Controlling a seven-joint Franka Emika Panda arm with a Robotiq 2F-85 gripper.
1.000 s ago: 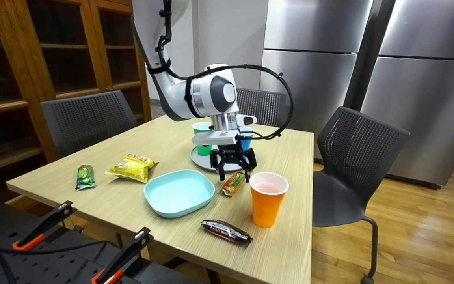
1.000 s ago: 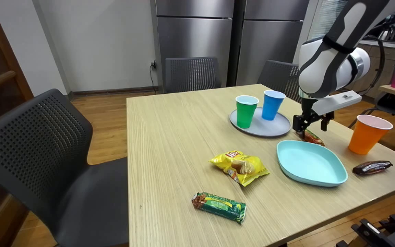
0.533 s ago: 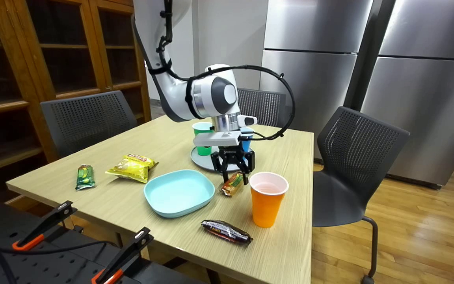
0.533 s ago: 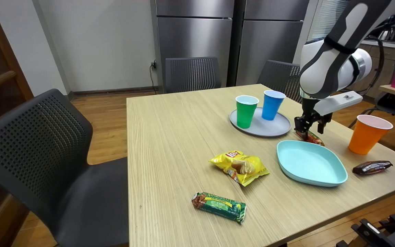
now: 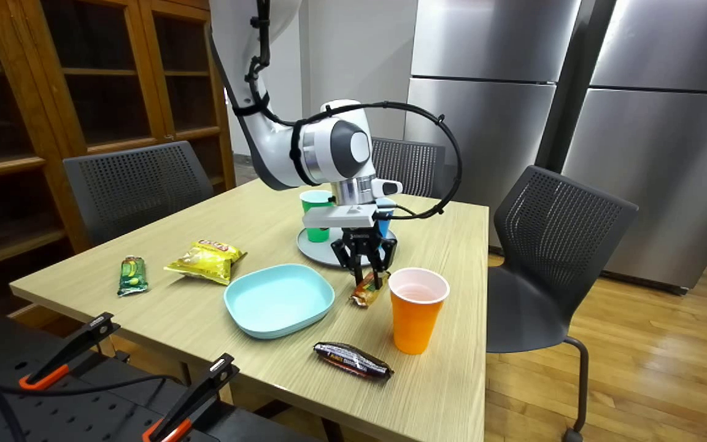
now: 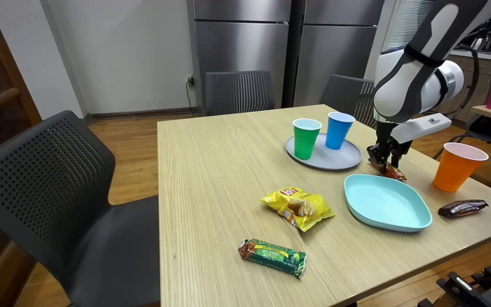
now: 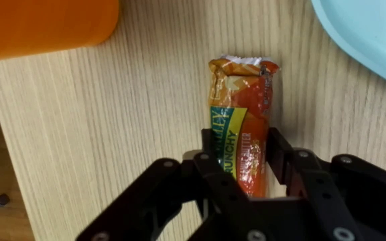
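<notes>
My pincer is drawn in to the width of the bar, its pads against both long sides, so I judge that I have hold of it, partway shut around its body. The bar looks to lie flat on the table, one crimped end reaching past my tips; my own body hides the opposite end.

I reckon it light. The wrapper is shiny film, so a slack pinch might slip. Inside should be stiff but brittle: "RUNCHY" shows on the label, and a hard squeeze could crumble it. The place to hold seems to be where I am, across the narrow width near mid-length; the crimped end would likely just fold.

Close by on one side is the pale blue tray; on the other the orange cup stands upright, apart from the bar. A little further off, the grey plate carries the green cup and the blue cup, both upright. The dark bar lies near the orange cup. Past the tray come the crisps, then the green bar. Chairs stand around the table, fridges beyond.
</notes>
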